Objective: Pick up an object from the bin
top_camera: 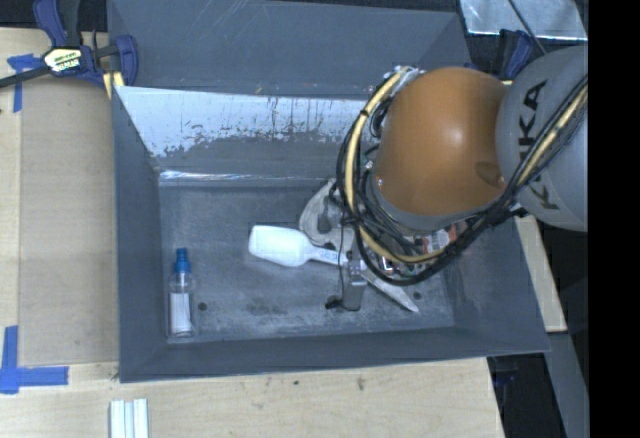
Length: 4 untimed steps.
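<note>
judging by how things are lying, nothing is being carried yet, so the pick is being counted as not done. the pincer (350, 298) is being held low in the bin (290, 56), near its floor, under the orange cover (440, 141) and cables of the wrist. it is just beside the handle end of a white scoop (283, 245), which is lying flat in the middle of the floor. whether the pincer is wide or narrow cannot be told, and neither can whether the handle is being touched. a small clear bottle (180, 291) with a blue cap is lying well apart, by the left wall. as judged, closing on one thing and lifting it clear is being left to do. on the arm (545, 146), large black letters are being shown in part, with "ka" readable from the maker's name. nothing is being made out on the bottle.
</note>
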{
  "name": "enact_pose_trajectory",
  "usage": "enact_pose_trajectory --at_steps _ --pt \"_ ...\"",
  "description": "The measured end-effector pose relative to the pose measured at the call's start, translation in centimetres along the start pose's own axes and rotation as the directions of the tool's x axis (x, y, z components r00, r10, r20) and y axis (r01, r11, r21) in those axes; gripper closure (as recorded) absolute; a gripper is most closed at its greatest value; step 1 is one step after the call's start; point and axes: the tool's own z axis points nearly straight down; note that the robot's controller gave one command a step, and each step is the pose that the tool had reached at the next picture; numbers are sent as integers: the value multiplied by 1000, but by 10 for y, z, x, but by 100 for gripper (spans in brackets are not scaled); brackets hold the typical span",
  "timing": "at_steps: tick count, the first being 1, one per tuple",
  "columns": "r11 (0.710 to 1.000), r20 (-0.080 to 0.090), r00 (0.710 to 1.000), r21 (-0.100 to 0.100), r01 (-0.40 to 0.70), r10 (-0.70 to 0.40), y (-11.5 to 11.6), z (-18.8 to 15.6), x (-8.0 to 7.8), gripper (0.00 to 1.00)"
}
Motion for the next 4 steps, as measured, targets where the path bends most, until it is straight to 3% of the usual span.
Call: enact_pose_trajectory --at_steps 1,2,3,4 --pt "1000 9 1000 -1 -3 3 0 -4 -2 0" --pt "1000 17 999 -1 31 -31 -8 42 -32 0" --pt "1000 13 1000 -1 0 0 -34 104 -41 0" --pt "997 14 997 0 72 -72 -39 144 -59 100"
